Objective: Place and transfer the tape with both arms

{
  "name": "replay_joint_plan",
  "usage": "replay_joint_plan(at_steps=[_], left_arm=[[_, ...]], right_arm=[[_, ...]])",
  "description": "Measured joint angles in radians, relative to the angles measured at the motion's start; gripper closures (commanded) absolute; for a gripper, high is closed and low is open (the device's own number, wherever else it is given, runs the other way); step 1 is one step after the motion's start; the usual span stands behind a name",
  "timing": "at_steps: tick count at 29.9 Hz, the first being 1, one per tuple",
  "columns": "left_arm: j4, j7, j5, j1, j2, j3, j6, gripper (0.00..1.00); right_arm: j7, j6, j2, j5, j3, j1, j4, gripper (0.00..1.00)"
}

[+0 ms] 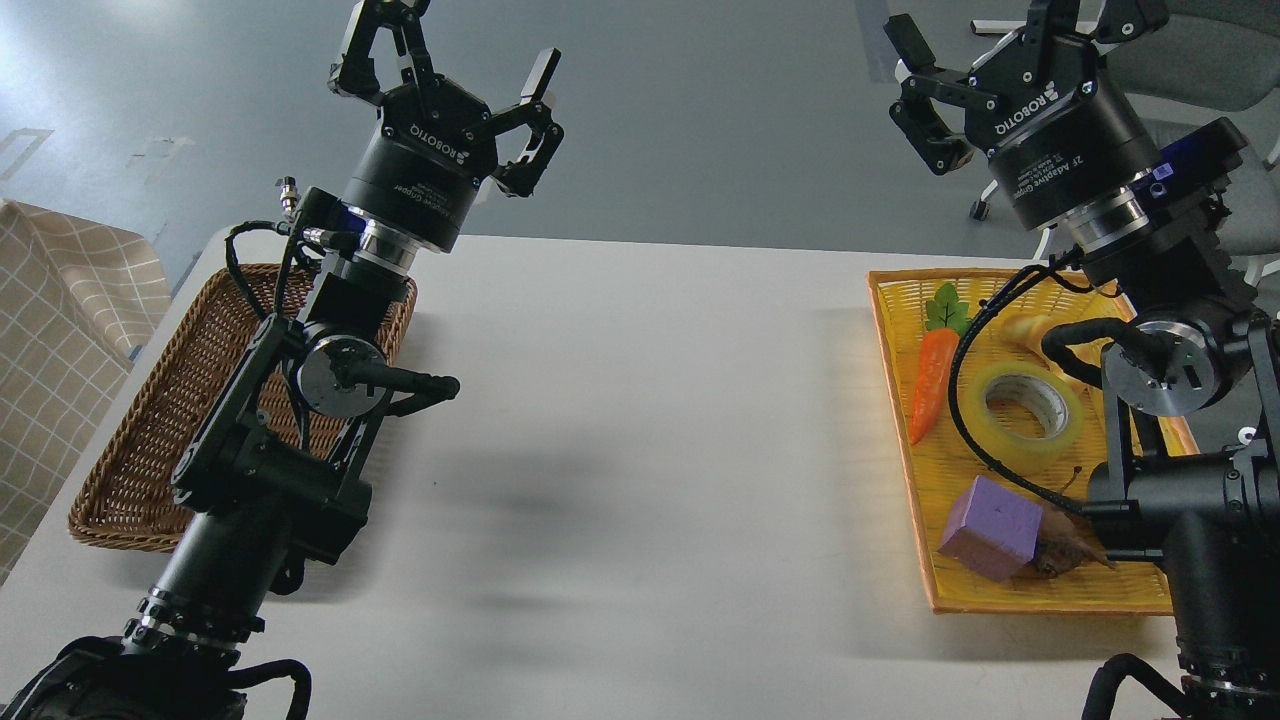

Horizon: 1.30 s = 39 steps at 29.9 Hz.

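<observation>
The tape (1020, 413), a translucent yellow roll with a whitish core, lies flat in the yellow tray (1040, 598) at the right of the table. My right gripper (1000, 40) is open and empty, raised high above the tray's far end, well above the tape. A black cable of the right arm crosses in front of the tape's left side. My left gripper (450, 55) is open and empty, raised above the far left of the table, near the wicker basket (130, 440).
In the yellow tray lie a toy carrot (930, 385), a purple block (990, 528), a brown shell-like object (1065, 553) and a pale object (1025, 328) behind the arm. A checked cloth (60, 330) is at the left edge. A chair stands at far right.
</observation>
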Motion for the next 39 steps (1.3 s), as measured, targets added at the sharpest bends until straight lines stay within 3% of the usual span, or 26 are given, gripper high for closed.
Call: replay_joint_plan(at_steps=[16,27,29,34,36,39], left_arm=[[0.0,0.009,0.0,0.02,0.03,0.002,0.002,0.02],[-0.018,0.012,0.005,0.022,0.029,0.002,0.013,0.02],[-0.018,0.012,0.008,0.022,0.025,0.002,0.014,0.02],[-0.02,0.012,0.012,0.022,0.018,0.002,0.016,0.02],[-0.023,0.01,0.012,0.024,0.019,0.002,0.016,0.02],[-0.03,0.009,0.012,0.026,0.024,0.002,0.023,0.02]], right_arm=[[-0.005,-0.147,-0.002,-0.004,-0.001,-0.002,0.041,0.0],[0.016,-0.132,-0.266,-0.016,0.073,-0.029,0.053,0.0],[0.037,-0.12,-0.3,-0.036,0.088,-0.032,0.053,0.0],[0.201,-0.105,-0.318,-0.102,0.1,-0.079,0.053,0.0],[0.219,-0.106,-0.317,-0.121,0.1,-0.107,0.078,0.0],[0.21,-0.11,-0.339,-0.192,0.101,-0.157,0.109,0.0]])
